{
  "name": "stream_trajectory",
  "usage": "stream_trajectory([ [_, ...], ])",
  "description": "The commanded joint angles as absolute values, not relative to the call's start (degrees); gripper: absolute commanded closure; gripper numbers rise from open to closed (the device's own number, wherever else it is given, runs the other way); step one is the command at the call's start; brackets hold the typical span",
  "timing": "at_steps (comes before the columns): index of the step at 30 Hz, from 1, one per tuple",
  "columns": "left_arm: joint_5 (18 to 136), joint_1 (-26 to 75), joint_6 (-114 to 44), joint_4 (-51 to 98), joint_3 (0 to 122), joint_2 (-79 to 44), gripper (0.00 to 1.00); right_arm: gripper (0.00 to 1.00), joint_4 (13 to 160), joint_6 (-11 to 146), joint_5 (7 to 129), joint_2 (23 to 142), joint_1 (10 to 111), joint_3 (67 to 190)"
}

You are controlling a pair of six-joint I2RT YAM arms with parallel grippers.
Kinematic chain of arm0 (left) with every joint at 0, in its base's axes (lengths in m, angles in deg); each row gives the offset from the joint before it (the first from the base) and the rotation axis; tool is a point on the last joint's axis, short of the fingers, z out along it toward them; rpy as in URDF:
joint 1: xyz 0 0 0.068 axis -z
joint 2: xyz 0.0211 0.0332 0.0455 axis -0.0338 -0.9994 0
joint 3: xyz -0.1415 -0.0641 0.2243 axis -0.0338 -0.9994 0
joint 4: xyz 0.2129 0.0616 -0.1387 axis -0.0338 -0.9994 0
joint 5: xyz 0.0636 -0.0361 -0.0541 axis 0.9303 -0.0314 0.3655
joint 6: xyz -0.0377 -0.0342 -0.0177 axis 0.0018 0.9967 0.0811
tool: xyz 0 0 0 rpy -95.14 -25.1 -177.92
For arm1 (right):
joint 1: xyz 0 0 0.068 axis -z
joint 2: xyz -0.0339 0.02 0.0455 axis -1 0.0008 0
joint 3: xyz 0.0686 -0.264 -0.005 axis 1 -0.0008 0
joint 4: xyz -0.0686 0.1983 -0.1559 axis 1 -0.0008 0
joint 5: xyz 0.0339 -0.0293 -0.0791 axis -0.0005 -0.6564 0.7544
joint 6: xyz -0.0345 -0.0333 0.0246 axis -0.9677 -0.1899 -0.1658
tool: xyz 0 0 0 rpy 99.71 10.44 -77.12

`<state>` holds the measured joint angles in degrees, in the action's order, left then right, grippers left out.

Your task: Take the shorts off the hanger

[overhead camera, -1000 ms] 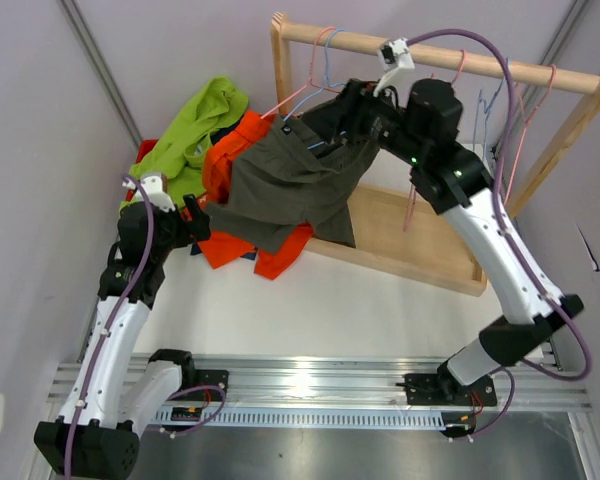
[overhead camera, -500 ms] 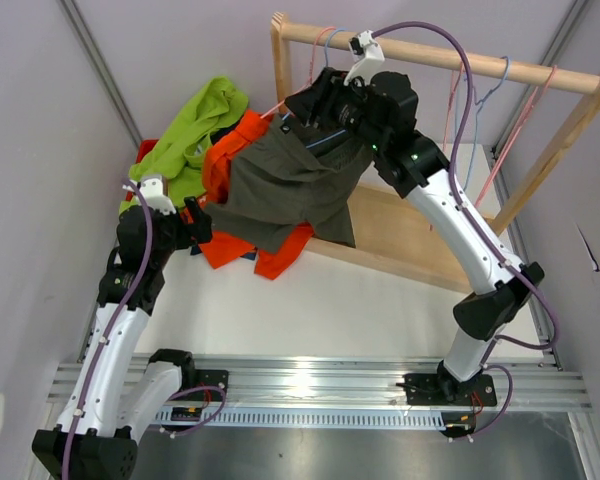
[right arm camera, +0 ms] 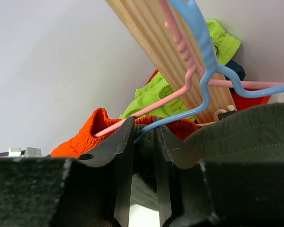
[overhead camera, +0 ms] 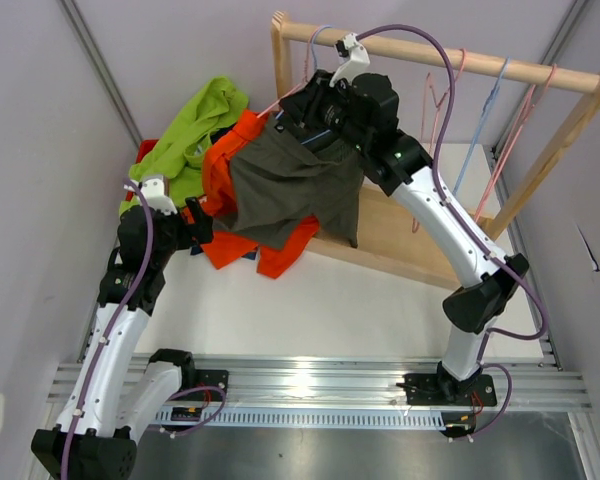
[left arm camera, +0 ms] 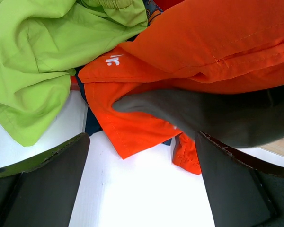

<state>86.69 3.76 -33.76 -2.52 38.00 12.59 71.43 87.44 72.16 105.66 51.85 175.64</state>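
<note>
**Q:** What has changed over the last 1 second?
**A:** The right arm has swung left along the wooden rail (overhead camera: 540, 69). The left arm has not moved.

**Q:** What is the state of each pincer?
**A:** Right pincer (right arm camera: 143, 130): clenched on the waistband of the grey shorts, against the blue hanger (right arm camera: 204, 47) and the pink hanger (right arm camera: 182, 43). Left pincer (left arm camera: 141, 137): released, fingers wide apart, well above the counter (left arm camera: 132, 198).

**Q:** Where are the shorts?
**A:** The grey shorts hang from the blue hanger and drape over the orange shorts (overhead camera: 223, 165). The lime green shorts (overhead camera: 195, 125) lie heaped behind these, near the rack's left end.
</note>
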Motion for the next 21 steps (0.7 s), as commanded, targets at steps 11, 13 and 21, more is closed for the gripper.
stream_trajectory([
  [11, 86.75, 4.66, -34.93, -0.35, 37.81, 12.55, 0.01, 0.93, 74.46, 85.28, 77.82, 88.55, 51.64, 162.82],
  [13, 86.93, 4.92, -35.19, -0.35, 37.81, 12.47, 0.01, 0.98, 73.84, 85.11, 78.53, 86.26, 51.64, 161.33],
  [21, 84.72, 10.26, -36.77, 0.35, 40.61, 15.18, 0.01, 1.0, 70.42, 82.74, 82.22, 73.79, 51.55, 154.29],
])
